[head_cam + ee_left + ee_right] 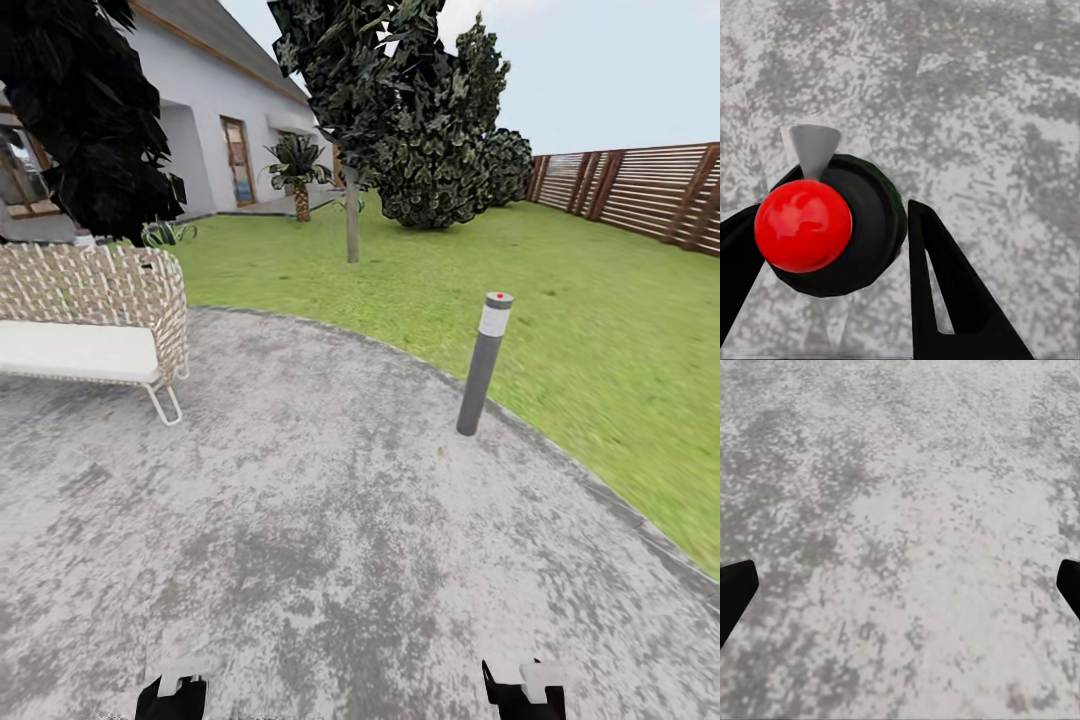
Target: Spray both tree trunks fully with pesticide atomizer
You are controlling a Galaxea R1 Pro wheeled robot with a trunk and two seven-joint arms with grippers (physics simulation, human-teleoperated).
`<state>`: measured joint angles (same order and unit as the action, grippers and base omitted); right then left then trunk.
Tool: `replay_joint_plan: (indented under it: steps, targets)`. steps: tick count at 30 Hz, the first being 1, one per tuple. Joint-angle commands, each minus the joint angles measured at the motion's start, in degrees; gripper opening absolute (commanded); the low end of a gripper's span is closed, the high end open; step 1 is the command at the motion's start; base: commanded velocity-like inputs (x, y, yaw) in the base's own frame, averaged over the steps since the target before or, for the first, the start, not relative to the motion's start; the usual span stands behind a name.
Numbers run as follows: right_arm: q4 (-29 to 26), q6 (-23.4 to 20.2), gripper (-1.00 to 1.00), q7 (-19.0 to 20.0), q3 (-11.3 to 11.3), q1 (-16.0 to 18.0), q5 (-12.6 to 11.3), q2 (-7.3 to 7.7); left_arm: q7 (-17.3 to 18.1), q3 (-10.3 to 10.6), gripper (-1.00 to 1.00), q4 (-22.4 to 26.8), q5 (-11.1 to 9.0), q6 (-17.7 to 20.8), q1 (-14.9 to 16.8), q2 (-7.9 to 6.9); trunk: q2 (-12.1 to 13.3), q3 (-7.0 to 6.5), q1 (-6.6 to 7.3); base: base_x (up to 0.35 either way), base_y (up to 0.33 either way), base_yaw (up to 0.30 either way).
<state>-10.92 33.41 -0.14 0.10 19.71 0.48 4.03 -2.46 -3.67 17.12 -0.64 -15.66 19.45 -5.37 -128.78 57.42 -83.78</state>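
The pesticide atomizer (862, 225) has a black round body, a red ball top and a grey nozzle. It sits between the black fingers (945, 292) of my left gripper (836, 214), which is shut on it above the paving. My left gripper (172, 697) and my right gripper (520, 692) show low at the front of the head view. The right gripper (900, 592) is open, with nothing but paving between its fingers. A tree (350, 70) with a bare grey trunk (352, 215) and a high dark crown stands on the garden lawn (560, 300) ahead.
I stand on grey mottled paving (330, 540). A grey bollard light (483, 362) stands at its curved edge. A wicker bench (95, 320) is at the left under a dark crown (90, 110). Dense dark trees (450, 150), a palm-like plant (298, 172), a white house (200, 110) and a slatted fence (650, 190) lie beyond.
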Motion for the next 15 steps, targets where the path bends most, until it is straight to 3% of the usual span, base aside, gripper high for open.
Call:
replay_joint_plan:
  steps: [1, 15]
  targets:
    - [0.0, 0.2, 1.0, 0.0, 0.0, 0.0, 0.1, 0.01, 0.0, -0.1, -1.0, -0.1, -0.1, -0.2, 0.1, 0.01, 0.0, 0.04, 0.01, 0.0, 0.0, 0.279]
    - [0.0, 0.2, 1.0, 0.0, 0.0, 0.0, 0.1, 0.01, -0.1, -0.1, -1.0, -0.1, -0.1, -0.1, 0.1, 0.02, 0.0, 0.04, 0.01, 0.0, 0.0, 0.279]
